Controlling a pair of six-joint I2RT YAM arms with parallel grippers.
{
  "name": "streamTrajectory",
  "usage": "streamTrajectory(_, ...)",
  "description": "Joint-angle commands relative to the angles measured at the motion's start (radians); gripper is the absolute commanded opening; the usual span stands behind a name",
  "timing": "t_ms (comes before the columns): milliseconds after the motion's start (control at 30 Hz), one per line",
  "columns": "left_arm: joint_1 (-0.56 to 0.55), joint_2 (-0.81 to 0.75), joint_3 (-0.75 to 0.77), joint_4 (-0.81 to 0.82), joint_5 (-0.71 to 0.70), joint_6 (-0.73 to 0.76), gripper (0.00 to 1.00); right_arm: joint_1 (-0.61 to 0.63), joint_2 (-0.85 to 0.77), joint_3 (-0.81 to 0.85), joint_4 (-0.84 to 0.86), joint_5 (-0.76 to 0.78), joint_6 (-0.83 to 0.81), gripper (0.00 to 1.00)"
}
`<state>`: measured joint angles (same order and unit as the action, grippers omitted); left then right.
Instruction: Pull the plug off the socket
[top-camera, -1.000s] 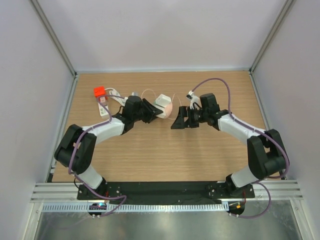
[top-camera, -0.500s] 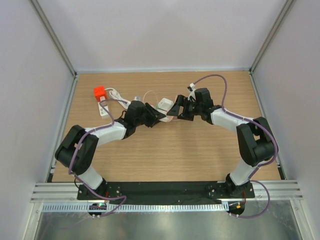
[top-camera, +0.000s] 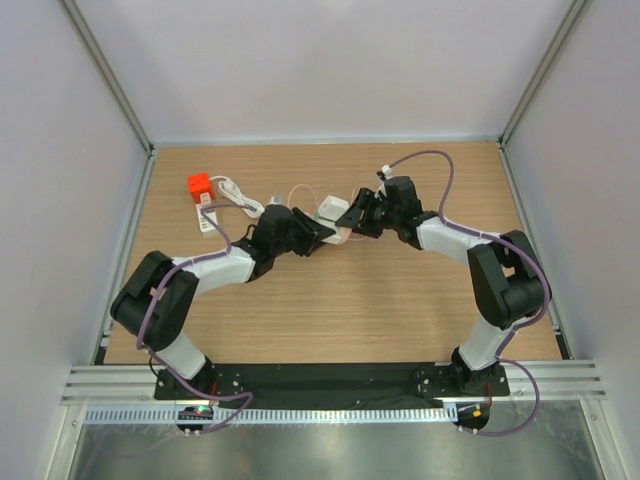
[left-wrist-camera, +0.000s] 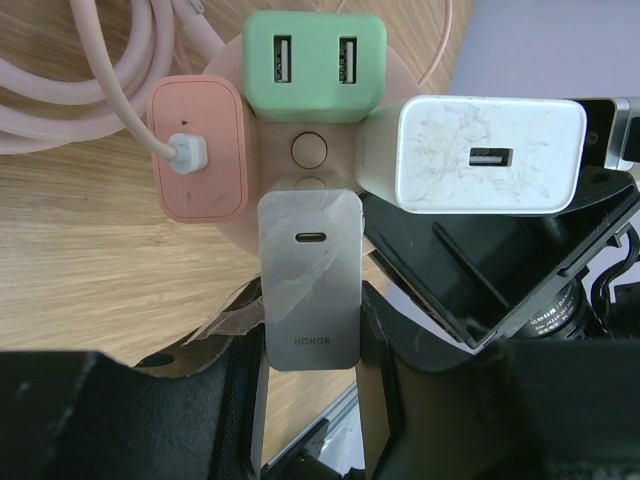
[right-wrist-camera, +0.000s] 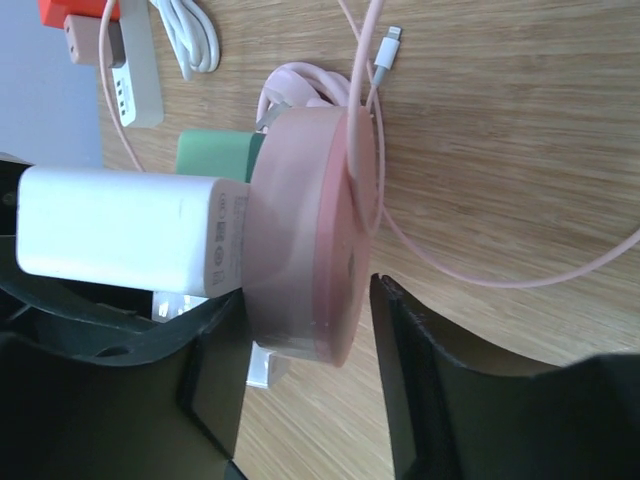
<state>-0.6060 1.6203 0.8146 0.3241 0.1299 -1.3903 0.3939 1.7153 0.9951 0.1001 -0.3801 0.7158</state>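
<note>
The socket (left-wrist-camera: 308, 150) is a round pink hub carrying several plugs: green (left-wrist-camera: 315, 65), pink (left-wrist-camera: 197, 150), white (left-wrist-camera: 470, 155) and a silver HONOR plug (left-wrist-camera: 310, 280). My left gripper (left-wrist-camera: 310, 340) is shut on the silver plug, one finger against each side. In the right wrist view the socket (right-wrist-camera: 300, 230) stands on edge between my right gripper (right-wrist-camera: 305, 330) fingers, which are still closing on its two faces just below the white plug (right-wrist-camera: 120, 230). From above, both grippers (top-camera: 322, 235) (top-camera: 352, 218) meet at the socket (top-camera: 338, 224) mid-table.
A thin pink cable (right-wrist-camera: 480, 275) with a white connector (right-wrist-camera: 388, 45) loops over the wood beside the socket. A white power strip (top-camera: 207, 215) with an orange block (top-camera: 198, 184) and a coiled white cord (top-camera: 235, 192) lies at the back left.
My right gripper moved left to the socket and began closing from wide open onto its faces. The left gripper stayed shut on the silver plug and shifted slightly.
</note>
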Motion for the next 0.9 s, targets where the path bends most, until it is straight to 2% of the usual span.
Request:
streamTrajectory(0,-0.023,-0.04,0.018,0.208,0.03,-0.064,0.0,0.008,0.024,0.028,0.061,0.049,0.03,0.53)
streamTrajectory(33,-0.024,-0.039,0.017,0.214,0.031,-0.073,0.0,0.008,0.024,0.027,0.067,0.047,0.028,0.5)
streamTrajectory(67,-0.028,-0.031,0.018,0.223,0.03,-0.079,0.0,0.008,0.024,0.028,0.07,0.049,0.028,0.4)
streamTrajectory(167,-0.034,-0.023,0.018,0.239,0.036,-0.092,0.0,0.008,0.017,0.03,0.07,0.055,0.011,0.19)
streamTrajectory(200,-0.035,-0.019,0.018,0.242,0.037,-0.092,0.0,0.008,0.012,0.03,0.067,0.061,0.001,0.03)
streamTrajectory(367,-0.037,-0.037,0.006,0.218,0.031,-0.072,0.0,0.008,-0.045,0.03,-0.036,0.209,-0.13,0.01)
streamTrajectory(400,-0.037,-0.045,0.005,0.204,0.022,-0.064,0.0,0.008,-0.055,0.025,-0.049,0.283,-0.154,0.01)
streamTrajectory(533,-0.037,-0.086,-0.006,0.144,0.001,-0.038,0.0,0.008,-0.103,-0.009,-0.037,0.404,-0.236,0.01)
streamTrajectory(867,-0.023,-0.175,0.009,-0.023,0.006,-0.026,0.0,0.01,-0.14,-0.021,-0.028,0.475,-0.325,0.01)
